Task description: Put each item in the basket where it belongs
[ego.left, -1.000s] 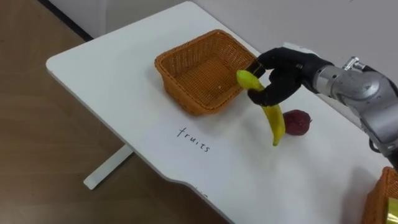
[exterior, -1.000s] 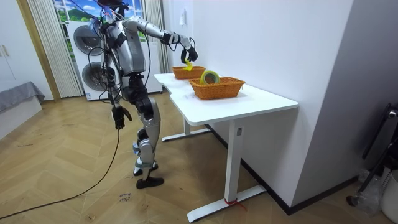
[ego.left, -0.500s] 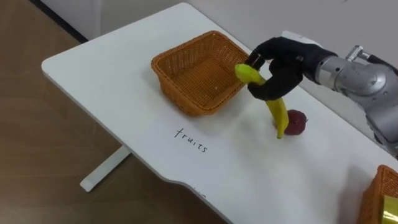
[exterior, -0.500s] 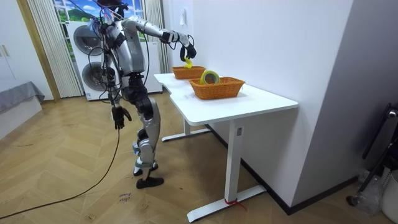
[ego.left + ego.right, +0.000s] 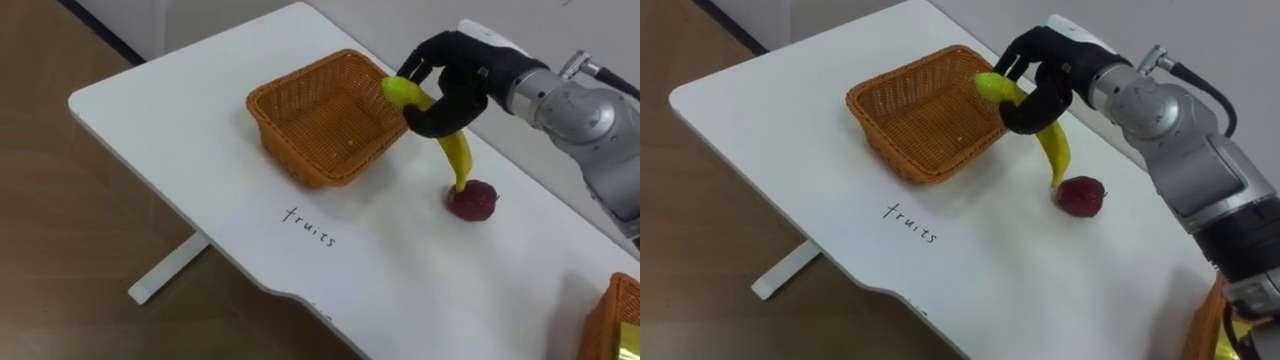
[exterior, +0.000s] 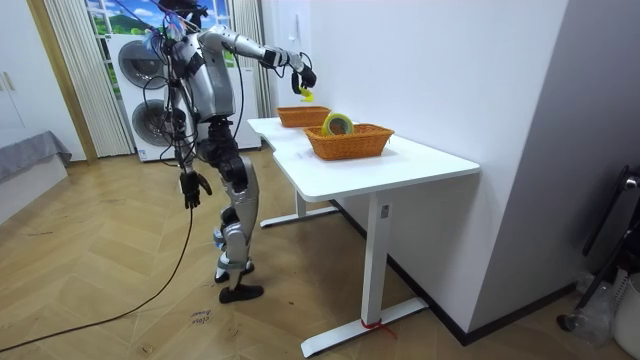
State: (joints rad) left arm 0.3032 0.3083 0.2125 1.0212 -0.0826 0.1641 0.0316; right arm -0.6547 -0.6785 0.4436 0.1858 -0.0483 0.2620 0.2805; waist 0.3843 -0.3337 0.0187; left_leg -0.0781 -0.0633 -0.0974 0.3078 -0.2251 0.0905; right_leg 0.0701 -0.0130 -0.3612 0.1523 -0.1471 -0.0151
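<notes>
One banana (image 5: 456, 156) clamped in the right hand's (image 5: 455, 85) curled fingers, hanging over the table (image 5: 170, 120) beside one empty basket's (image 5: 300, 165) rim, one red apple (image 5: 472, 201) under its tip, a second basket (image 5: 618, 308) at the table's right edge, left hand (image 6: 192, 184) hanging loose.

The right hand (image 5: 462, 75) is hanging over the wicker basket's (image 5: 290, 150) right rim, its fingers (image 5: 430, 122) curling round the banana (image 5: 455, 155), whose tip is dangling just above the red fruit (image 5: 472, 200) sitting on the counter (image 5: 200, 150). That rim is standing between them and the basket's open hollow. Left of the basket, bare counter is lying open.
</notes>
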